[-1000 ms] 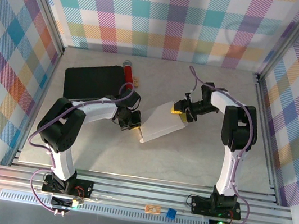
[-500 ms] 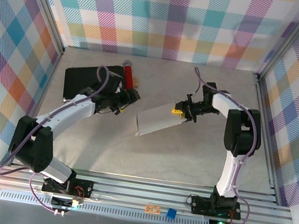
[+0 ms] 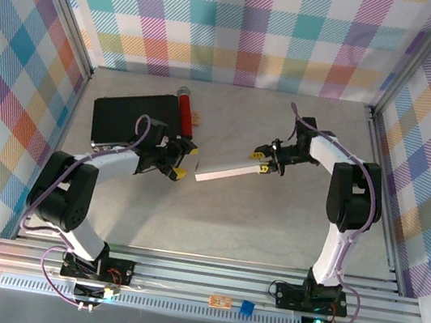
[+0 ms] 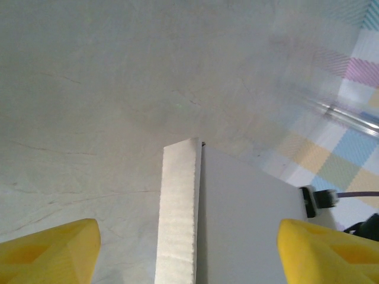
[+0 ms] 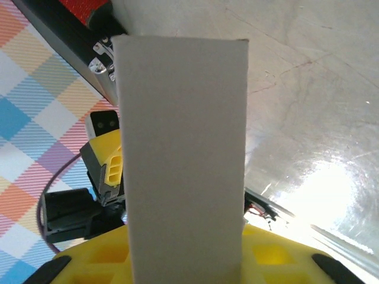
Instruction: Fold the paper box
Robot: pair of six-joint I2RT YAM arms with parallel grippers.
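Two changes | paper box [image 3: 226,169] turned edge-on, right fingers [image 3: 260,158] clamped on it | left fingers [image 3: 179,173] spread, nearer its end

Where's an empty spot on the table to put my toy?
Free: the table stretch between the paper box and the near edge, and the back strip right of the red cylinder. Crowded: the middle-left, where left gripper, red cylinder, box and black case cluster.

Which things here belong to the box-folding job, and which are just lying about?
In the job:
- paper box, one end held by the right gripper
- left gripper, open, at the box's other end

Lying about:
- black case, far left of the table
- red cylinder, at the case's right edge
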